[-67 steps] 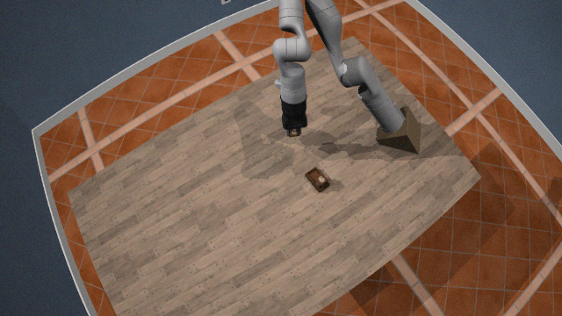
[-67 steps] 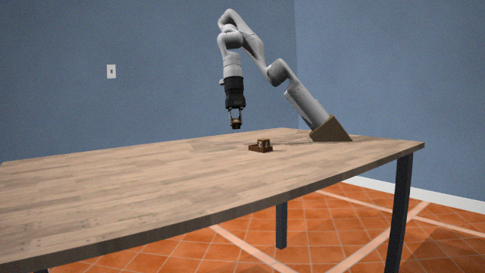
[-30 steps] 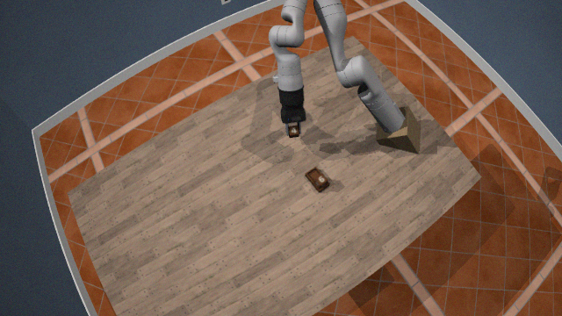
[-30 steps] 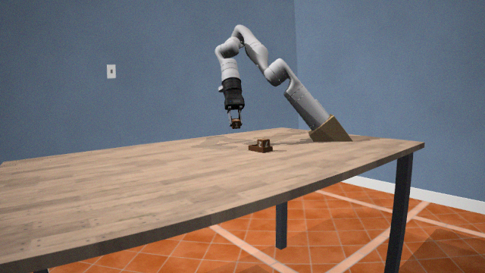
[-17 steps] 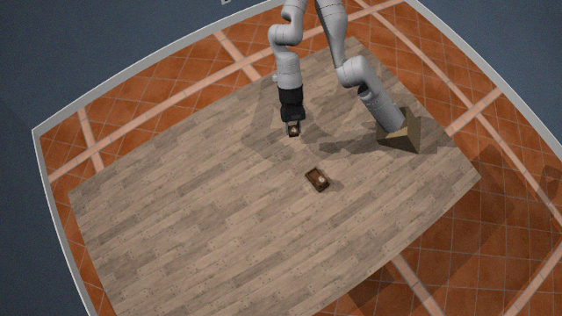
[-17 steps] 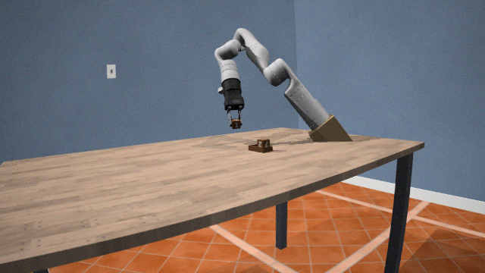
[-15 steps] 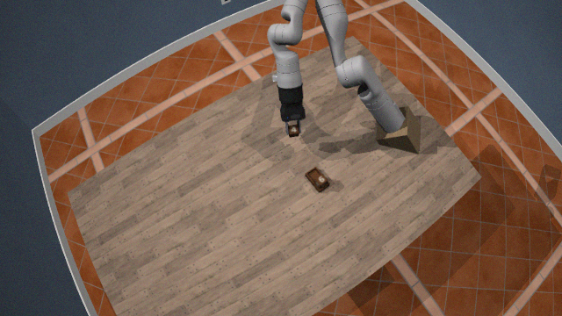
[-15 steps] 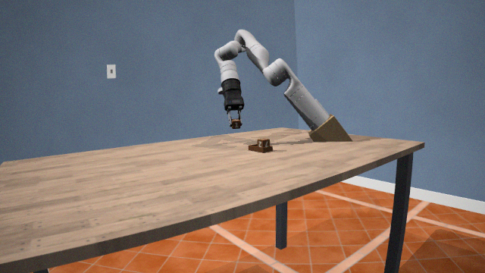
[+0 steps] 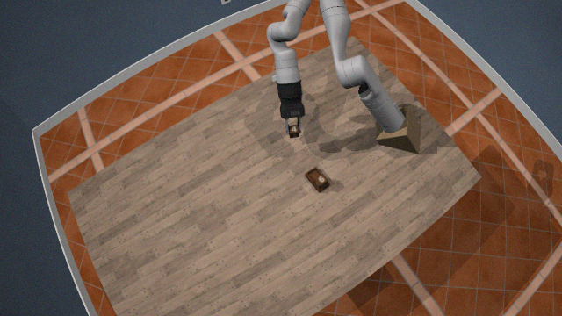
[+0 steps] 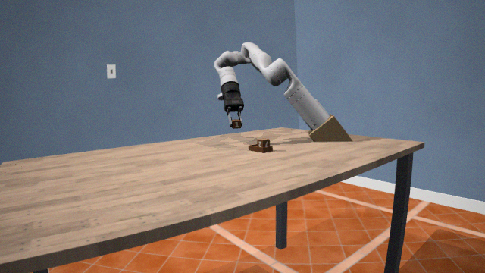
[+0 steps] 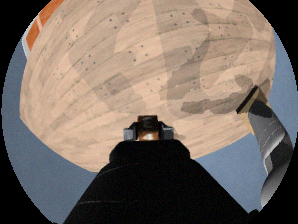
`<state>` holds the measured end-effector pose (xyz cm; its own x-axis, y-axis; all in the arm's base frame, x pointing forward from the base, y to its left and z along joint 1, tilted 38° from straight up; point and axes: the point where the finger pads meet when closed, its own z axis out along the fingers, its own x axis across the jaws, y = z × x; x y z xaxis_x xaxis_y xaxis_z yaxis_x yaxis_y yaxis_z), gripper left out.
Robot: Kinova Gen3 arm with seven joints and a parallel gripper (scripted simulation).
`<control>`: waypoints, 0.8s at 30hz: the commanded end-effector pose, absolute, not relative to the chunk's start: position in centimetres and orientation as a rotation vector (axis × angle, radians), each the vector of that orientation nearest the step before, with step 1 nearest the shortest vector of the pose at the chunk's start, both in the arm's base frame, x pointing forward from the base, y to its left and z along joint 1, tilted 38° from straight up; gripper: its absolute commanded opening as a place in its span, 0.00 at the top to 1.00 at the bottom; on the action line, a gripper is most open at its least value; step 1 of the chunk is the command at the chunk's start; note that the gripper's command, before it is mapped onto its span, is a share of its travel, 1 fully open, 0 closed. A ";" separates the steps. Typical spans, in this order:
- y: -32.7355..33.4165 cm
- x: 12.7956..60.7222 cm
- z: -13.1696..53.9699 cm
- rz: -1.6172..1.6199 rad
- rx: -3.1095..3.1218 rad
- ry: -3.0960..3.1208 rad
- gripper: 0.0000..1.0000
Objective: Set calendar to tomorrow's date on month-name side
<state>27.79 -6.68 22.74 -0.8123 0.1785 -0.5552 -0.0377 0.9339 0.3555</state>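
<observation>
A small brown tray (image 9: 314, 176) lies flat on the wooden table. One brown digit cube (image 9: 321, 179) stands in its right part; the tray's left part is empty. The tray also shows in the exterior view (image 10: 260, 148) with that cube (image 10: 263, 143) in it. My gripper (image 9: 293, 130) is shut on the other brown digit cube (image 9: 294, 130) and holds it in the air, above the table and behind the tray. In the exterior view the held cube (image 10: 236, 123) shows a white digit. In the wrist view the cube (image 11: 148, 129) sits between my fingers.
The arm's wedge-shaped base (image 9: 406, 127) stands at the table's far right. The table's edges are far from the tray on all sides.
</observation>
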 end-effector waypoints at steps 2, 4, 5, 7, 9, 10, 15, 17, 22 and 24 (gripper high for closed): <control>-6.4 28.0 23.0 0.515 0.097 2.455 0.40; -6.4 28.0 23.0 0.519 0.095 2.454 0.40; -6.4 28.0 23.0 0.522 0.094 2.454 0.40; -6.4 28.0 23.0 0.524 0.093 2.453 0.40; -6.4 28.0 23.0 0.524 0.093 2.453 0.40; -6.4 28.0 23.0 0.524 0.093 2.453 0.40; -6.4 28.0 23.0 0.524 0.093 2.453 0.40; -6.4 28.0 23.0 0.524 0.093 2.453 0.40; -6.4 28.0 23.0 0.524 0.093 2.453 0.40; -6.4 28.0 23.0 0.524 0.093 2.453 0.40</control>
